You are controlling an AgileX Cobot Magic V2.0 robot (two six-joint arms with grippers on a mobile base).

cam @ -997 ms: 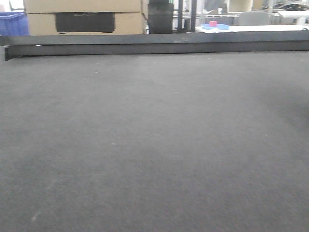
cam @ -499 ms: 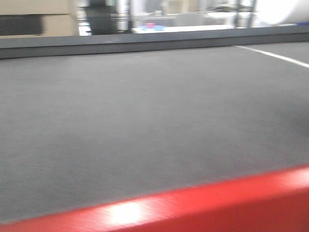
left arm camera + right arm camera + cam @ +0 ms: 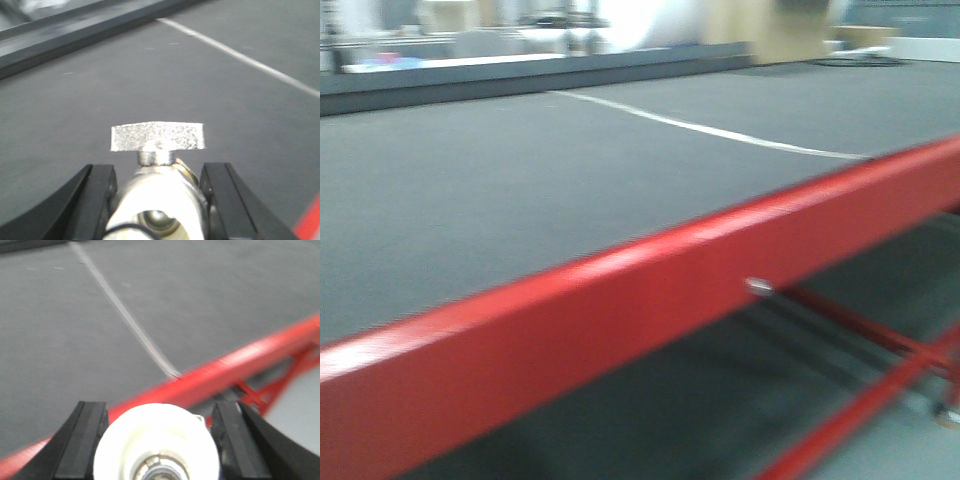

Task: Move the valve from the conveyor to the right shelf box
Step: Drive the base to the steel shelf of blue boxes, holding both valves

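Note:
In the left wrist view, my left gripper is shut on a metal valve with a flat silver handle, held above the dark grey conveyor belt. In the right wrist view, my right gripper is shut on a second valve, of which only the round white end shows, over the belt's red front rail. The front view shows the belt and no gripper. The right shelf and its box are out of view.
A red frame rail edges the belt's near side, with red cross-struts and grey floor below it. A white seam line crosses the belt. A dark rail runs along its far edge, with blurred clutter behind.
The front view has swung to the right. The red rail entered at the bottom and now cuts diagonally across the frame. The white seam line and the floor under the conveyor have come into sight.

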